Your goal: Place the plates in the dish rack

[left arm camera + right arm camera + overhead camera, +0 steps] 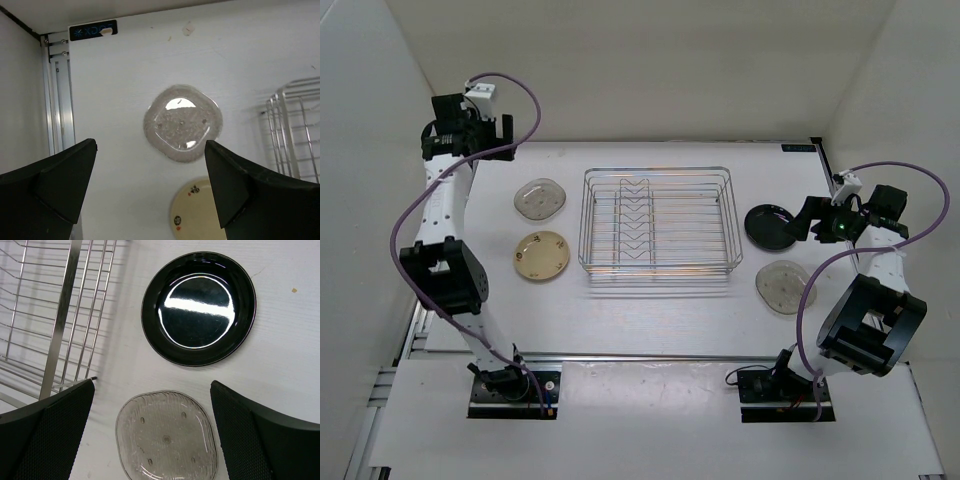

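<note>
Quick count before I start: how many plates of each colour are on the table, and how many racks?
Black plate: 1
Tan plate: 1
Grey plates: 2
Dish rack: 1
Total: 5 things, 4 of them plates, all lying on the table outside the rack.

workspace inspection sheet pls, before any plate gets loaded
surface: white table, only the job's things on it
job's things: dish rack in the centre, no plate in it; grey plate and tan plate flat to its left; black plate and second grey plate flat to its right
clutter: nothing seen
grippers: left gripper open, aimed at the grey plate; right gripper open, aimed at the right pair; both hold nothing
cables: purple cable looped along each arm, off the plates
surroundings: white walls left, back and right
</note>
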Motion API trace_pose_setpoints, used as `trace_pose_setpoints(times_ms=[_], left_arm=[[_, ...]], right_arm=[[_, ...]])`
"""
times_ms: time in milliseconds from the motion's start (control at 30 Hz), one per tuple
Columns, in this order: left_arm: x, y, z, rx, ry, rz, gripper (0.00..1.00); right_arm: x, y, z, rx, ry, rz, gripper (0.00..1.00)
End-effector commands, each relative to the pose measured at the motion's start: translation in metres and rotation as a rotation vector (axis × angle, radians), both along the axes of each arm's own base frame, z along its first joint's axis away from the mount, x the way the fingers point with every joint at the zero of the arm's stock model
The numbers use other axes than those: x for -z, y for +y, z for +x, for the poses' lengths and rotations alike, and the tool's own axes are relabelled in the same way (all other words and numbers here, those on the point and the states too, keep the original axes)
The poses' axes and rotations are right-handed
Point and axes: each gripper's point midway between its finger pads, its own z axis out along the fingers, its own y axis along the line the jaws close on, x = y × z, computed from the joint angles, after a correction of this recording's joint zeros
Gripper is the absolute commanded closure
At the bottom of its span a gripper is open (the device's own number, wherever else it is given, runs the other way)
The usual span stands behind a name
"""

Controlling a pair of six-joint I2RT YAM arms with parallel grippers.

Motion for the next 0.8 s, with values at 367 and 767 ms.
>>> trace_pose_setpoints(times_ms=[367,767], left_arm=[[0.103,0.052,0.041,-0.093,0.182,-0.348,0.00],[0.154,0.048,0.042,-0.052,0.275,-0.507,0.02]], right_arm=[[0.005,-0.003,-0.007,-0.008,-0.003,-0.002,0.00],[0.005,-0.003,-0.007,-0.008,-0.003,-0.002,0.00]])
